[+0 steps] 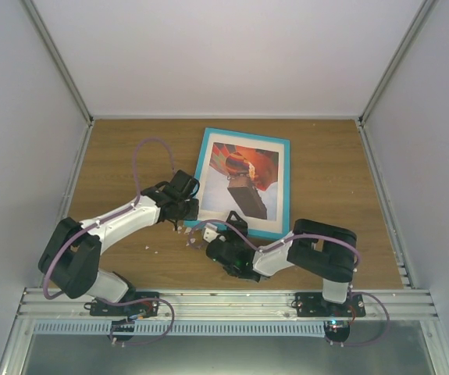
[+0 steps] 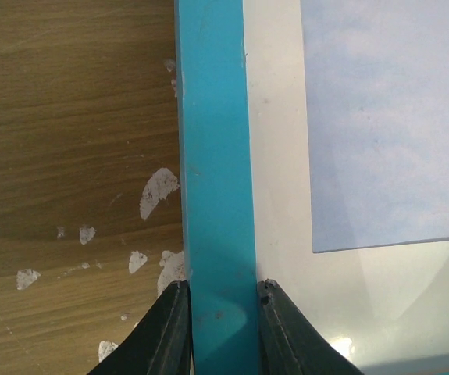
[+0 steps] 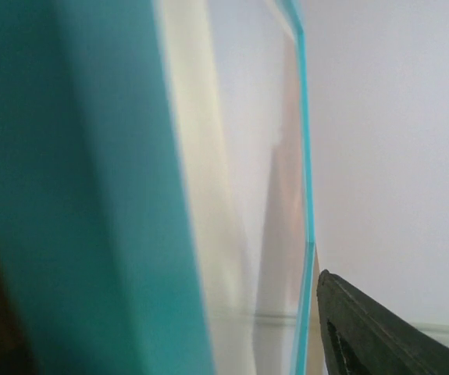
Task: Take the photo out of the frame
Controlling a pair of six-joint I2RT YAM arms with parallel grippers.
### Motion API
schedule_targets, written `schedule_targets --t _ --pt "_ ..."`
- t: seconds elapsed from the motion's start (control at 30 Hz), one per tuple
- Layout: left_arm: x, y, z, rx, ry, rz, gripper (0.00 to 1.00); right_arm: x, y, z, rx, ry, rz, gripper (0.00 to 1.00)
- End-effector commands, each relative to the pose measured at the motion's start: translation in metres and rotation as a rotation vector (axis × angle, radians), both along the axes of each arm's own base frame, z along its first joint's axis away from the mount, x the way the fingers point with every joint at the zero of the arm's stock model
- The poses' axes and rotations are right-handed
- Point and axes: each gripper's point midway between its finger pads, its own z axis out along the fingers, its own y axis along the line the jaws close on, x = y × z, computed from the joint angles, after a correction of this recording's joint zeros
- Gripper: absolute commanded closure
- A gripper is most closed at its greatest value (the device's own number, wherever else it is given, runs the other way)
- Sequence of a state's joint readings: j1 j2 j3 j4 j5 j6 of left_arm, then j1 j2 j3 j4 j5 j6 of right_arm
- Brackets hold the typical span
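Note:
The turquoise frame (image 1: 202,164) lies face up on the wooden table, tilted, with the photo (image 1: 244,176) of an orange-red balloon inside a pale mat. My left gripper (image 1: 183,205) is shut on the frame's left rail (image 2: 212,156) near its near corner, one finger on each side. The photo's pale blue sky (image 2: 388,117) shows beyond the mat. My right gripper (image 1: 202,239) sits at the middle of the frame's near edge. In the right wrist view the frame (image 3: 68,195) fills the space between the jaws. One finger (image 3: 365,328) stands just off the thin far edge; the other is hidden.
White flecks (image 2: 158,191) dot the wood left of the frame. White enclosure walls (image 1: 21,94) close in the table on three sides. A metal rail (image 1: 224,301) with the arm bases runs along the near edge.

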State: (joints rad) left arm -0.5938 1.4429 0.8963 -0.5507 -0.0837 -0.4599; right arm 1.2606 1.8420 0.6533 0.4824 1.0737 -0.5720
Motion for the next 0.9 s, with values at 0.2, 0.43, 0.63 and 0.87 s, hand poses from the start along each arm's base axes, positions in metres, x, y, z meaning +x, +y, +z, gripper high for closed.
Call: schedule_targets --t 0.2,0.43,0.63,0.87 --pt "0.003 -0.019 0.02 -0.13 -0.067 -0.025 1.0 0.014 0.009 0.022 0.043 -0.068 -0.038 0.65" --pt "0.009 -0.011 0.042 -0.168 -0.121 0.003 1.0 0.014 0.005 0.031 0.028 -0.075 -0.045 0.92" --pt "0.017 0.004 0.086 -0.298 -0.209 0.039 0.74 0.013 0.005 0.054 0.049 -0.076 -0.038 0.99" --pt "0.021 0.045 0.162 -0.402 -0.417 0.113 0.44 0.01 0.014 0.1 0.152 -0.08 0.023 0.99"
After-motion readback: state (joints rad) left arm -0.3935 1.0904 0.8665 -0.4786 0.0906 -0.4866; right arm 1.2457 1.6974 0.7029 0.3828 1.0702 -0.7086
